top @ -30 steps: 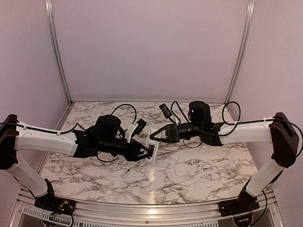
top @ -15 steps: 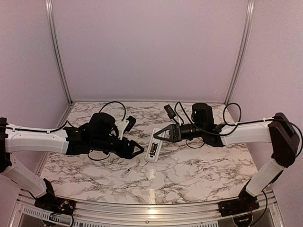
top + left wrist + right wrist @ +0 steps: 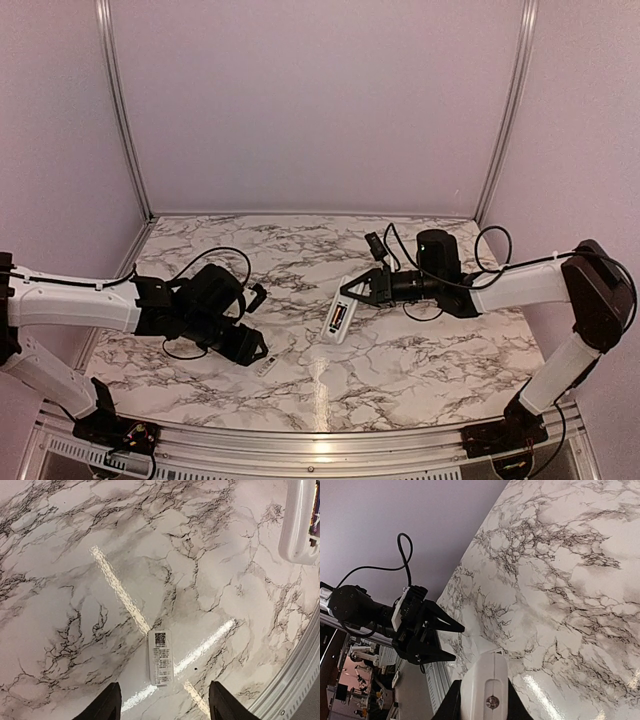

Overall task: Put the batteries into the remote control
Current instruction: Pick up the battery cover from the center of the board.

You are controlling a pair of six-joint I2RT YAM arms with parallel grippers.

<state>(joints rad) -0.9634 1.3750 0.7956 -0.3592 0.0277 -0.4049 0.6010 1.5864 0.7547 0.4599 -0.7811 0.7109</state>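
Note:
The white remote control (image 3: 338, 322) hangs tilted over the table's middle, its back up, with a reddish, dark slot showing. My right gripper (image 3: 350, 293) is shut on its far end; in the right wrist view the remote (image 3: 485, 680) fills the space between the fingers. My left gripper (image 3: 258, 357) is open and empty, low over the table to the left of the remote. Between its fingers (image 3: 111, 705) lies a small white cover with a printed label (image 3: 161, 656). The remote's edge (image 3: 297, 525) shows at the top right of that view. No loose batteries show.
The white cover (image 3: 267, 367) lies on the marble table near the front. A metal rail (image 3: 320, 440) runs along the table's near edge. Purple walls close in the back and sides.
My left gripper has drawn back from the remote, down and to the left, over the white cover. My right gripper has carried the remote a little right and lower.

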